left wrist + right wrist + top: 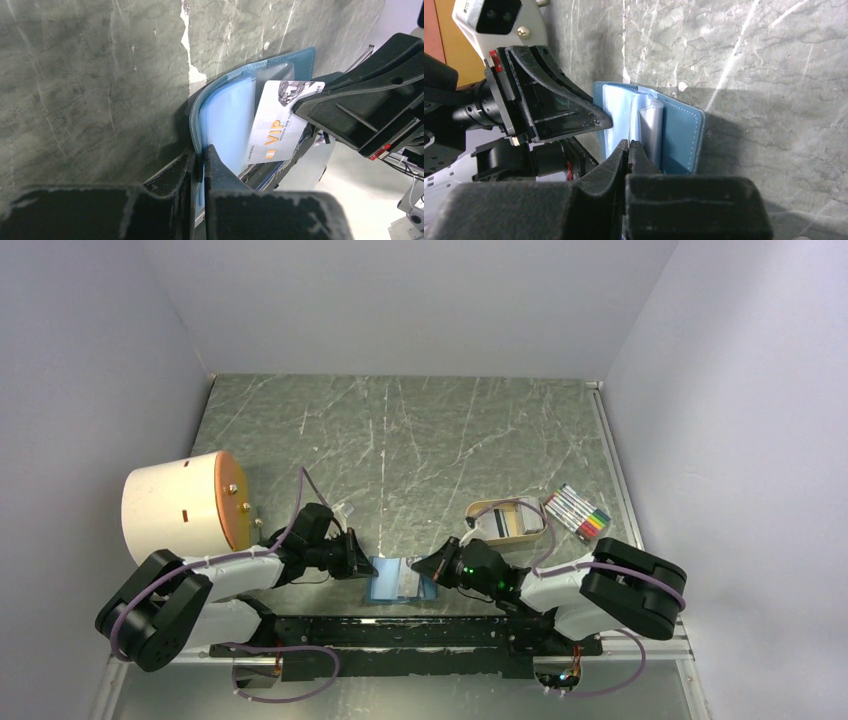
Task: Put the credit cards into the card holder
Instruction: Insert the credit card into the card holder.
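The right gripper (628, 148) has its jaws pinched tight on a corner of a white plastic card (275, 130) printed "VIP" in gold capitals; the smaller line under it is too fine to read. The left gripper (200, 157) is clamped on the left edge of the teal-blue stitched folding wallet (681, 135), which lies open with its pale blue lining showing. The card leans against that lining; whether it sits in a pocket I cannot tell. The wallet lies on the grey-green marbled table (420, 440), near, between the two arms. Far right, a tan oval tray (478, 510) holds more pale cards (512, 524), a pack of coloured markers (580, 512) just beside it. A white cylinder with an orange face (180, 502) stands at the left.
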You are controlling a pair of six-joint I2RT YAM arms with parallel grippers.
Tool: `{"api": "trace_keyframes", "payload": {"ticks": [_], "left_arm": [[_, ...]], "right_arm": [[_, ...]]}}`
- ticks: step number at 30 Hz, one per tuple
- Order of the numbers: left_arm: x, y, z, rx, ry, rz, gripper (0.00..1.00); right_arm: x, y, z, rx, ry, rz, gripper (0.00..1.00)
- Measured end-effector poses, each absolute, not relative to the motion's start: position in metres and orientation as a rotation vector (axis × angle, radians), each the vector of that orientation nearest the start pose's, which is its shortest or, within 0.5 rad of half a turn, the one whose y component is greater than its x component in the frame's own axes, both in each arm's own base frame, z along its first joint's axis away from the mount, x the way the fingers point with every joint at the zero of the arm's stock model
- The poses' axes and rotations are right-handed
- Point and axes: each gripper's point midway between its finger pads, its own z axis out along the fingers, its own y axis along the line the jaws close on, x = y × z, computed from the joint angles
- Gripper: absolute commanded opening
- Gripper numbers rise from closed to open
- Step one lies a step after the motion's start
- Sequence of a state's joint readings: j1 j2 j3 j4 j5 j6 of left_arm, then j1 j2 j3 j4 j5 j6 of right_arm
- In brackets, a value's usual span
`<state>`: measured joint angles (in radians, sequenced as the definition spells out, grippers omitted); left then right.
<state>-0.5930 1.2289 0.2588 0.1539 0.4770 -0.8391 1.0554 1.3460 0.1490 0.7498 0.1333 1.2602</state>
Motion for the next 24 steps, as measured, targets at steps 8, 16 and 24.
{"api": "trace_keyframes", "payload": {"ticks": [8, 16, 24], "left_arm": [[0.145, -0.228, 0.018, -0.092, 2.643, -1.169, 0.09], [0.146, -0.228, 0.019, -0.097, 2.64, -1.171, 0.09], [0.147, -0.229, 0.021, -0.099, 2.632, -1.173, 0.09]], "right_arm": [[0.142, 0.298, 0.037, 0.321, 2.288, 1.281, 0.02], [0.139, 0.303, 0.033, 0.317, 2.304, 1.304, 0.04], [0.141, 0.305, 0.034, 0.317, 2.286, 1.32, 0.0]]}}
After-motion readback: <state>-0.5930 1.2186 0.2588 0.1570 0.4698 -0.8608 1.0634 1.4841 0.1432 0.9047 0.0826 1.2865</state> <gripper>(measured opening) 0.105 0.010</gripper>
